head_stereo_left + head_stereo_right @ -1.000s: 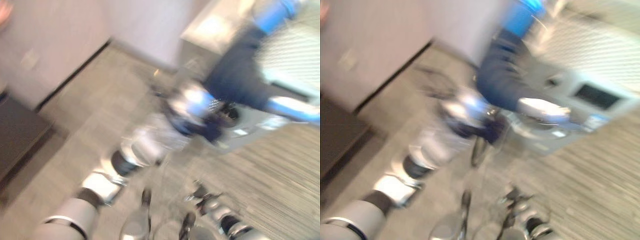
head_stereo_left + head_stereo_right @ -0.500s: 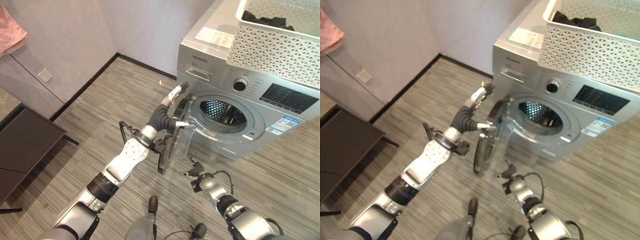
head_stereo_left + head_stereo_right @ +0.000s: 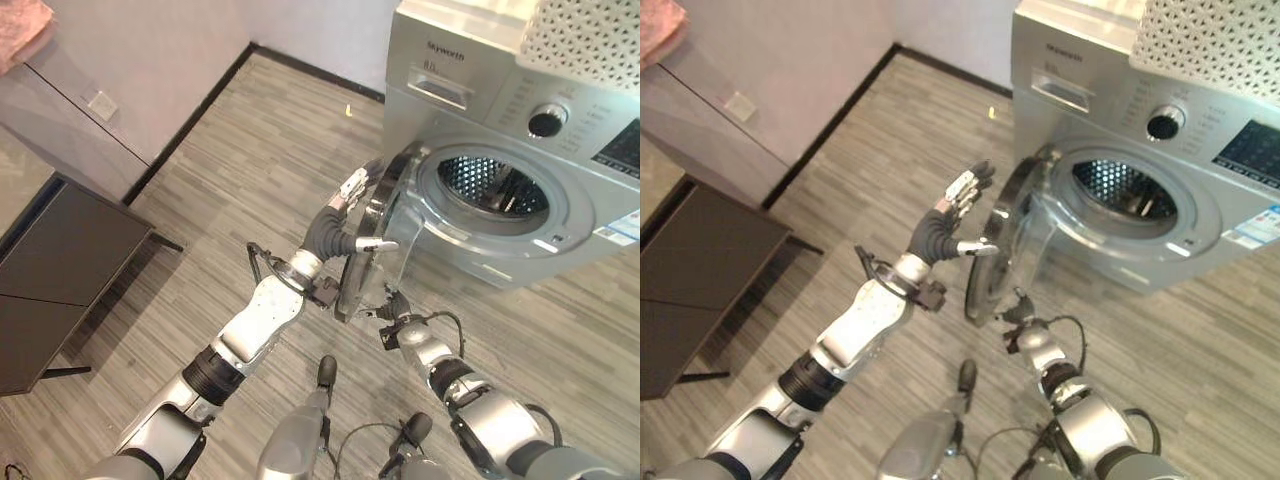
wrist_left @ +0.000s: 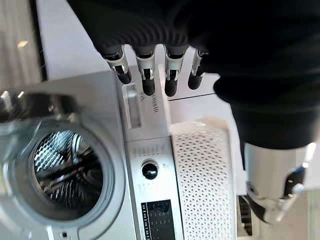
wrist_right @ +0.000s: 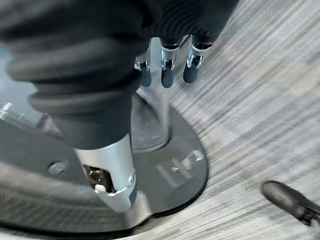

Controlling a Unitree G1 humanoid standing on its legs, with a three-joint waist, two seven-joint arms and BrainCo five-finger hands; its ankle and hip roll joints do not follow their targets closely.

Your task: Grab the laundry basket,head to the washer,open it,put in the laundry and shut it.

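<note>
Currently raised beside the washer door (image 3: 1002,240): left hand (image 3: 943,222), fingers (image 3: 968,185) straight and spread, thumb stretched toward the door's rim, nothing held; cannot tell whether the thumb tip touches. Just past that hand, door swung wide on its hinge, standing edge-on, glass bowl bulging toward the right hand. Beyond the door, washer (image 3: 480,110) with drum mouth (image 3: 497,187) uncovered, perforated steel visible inside. Above the drum, knob (image 3: 1164,122) and dark control panel (image 3: 1252,152); detergent drawer (image 3: 439,90) nearer the left hand's side. On top of the washer, well above both hands, white perforated laundry basket (image 4: 202,180), held by neither hand; contents not visible. Low by the foot of the door, right hand (image 3: 393,311), close to the door's lower rim; in its wrist view fingers (image 5: 166,72) straight and loose, gripping nothing, door's dark inner face (image 5: 165,175) directly past them. Behind the left arm, away from the washer: dark low cabinet (image 3: 60,270) against the wall, wall socket (image 3: 101,104) above it, pink cloth (image 3: 22,22) near the upper corner. Underneath everything, grey striped plank floor (image 3: 260,150).
</note>
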